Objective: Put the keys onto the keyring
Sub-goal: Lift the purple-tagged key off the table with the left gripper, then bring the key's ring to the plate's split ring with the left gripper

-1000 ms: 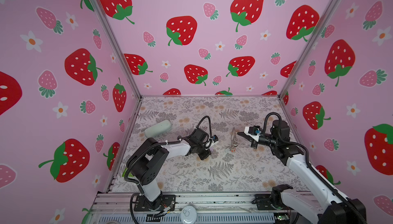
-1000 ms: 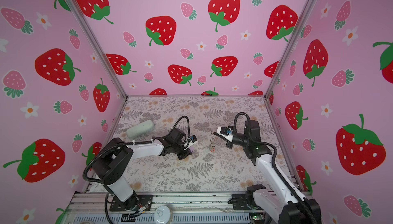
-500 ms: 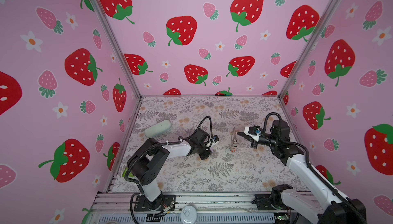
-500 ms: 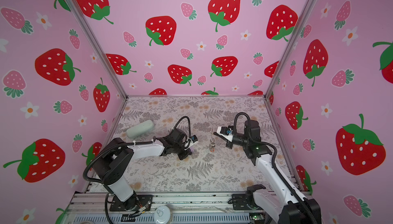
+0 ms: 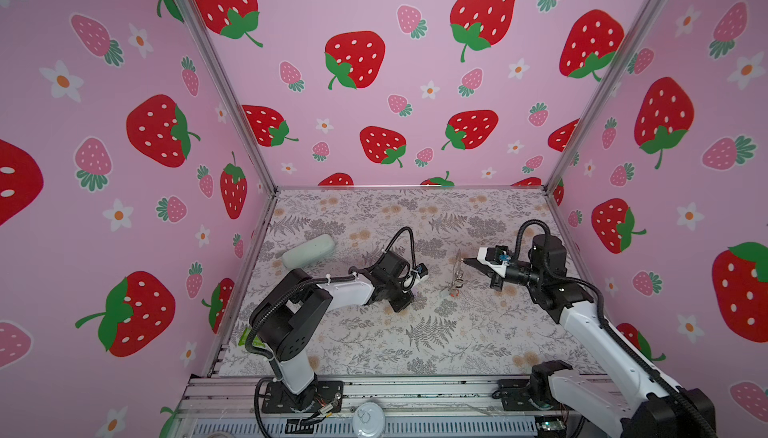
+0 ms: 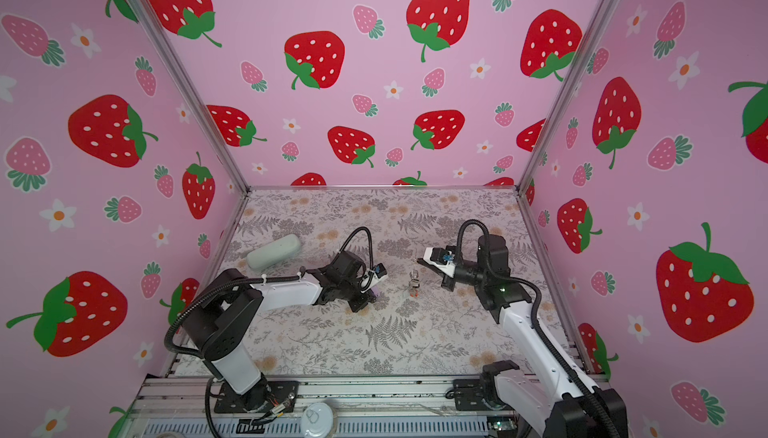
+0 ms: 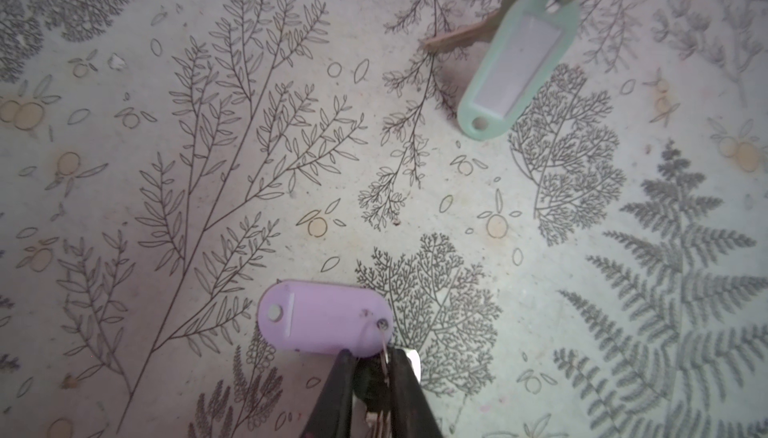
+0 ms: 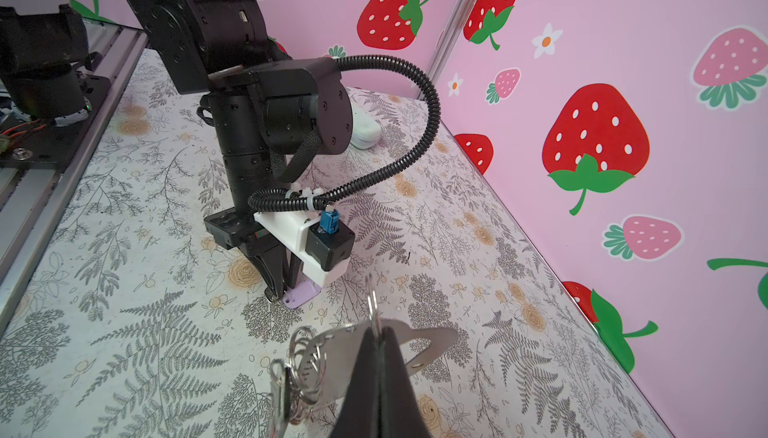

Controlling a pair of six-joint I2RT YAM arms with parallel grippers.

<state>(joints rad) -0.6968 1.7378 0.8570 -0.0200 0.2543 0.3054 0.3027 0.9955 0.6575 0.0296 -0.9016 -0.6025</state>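
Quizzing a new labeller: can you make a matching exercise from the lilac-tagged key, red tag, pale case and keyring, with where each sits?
1 lilac-tagged key
2 red tag
3 pale case
4 keyring

a gripped by right gripper
b near left wall
c bottom of hanging bunch
d on mat, between left gripper's open jaws

Pairs: 1-d, 2-c, 3-b, 4-a

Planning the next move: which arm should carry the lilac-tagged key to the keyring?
Left, probably. The left gripper is part open around the lilac-tagged key on the table; the right gripper is shut on the keyring, holding it raised.
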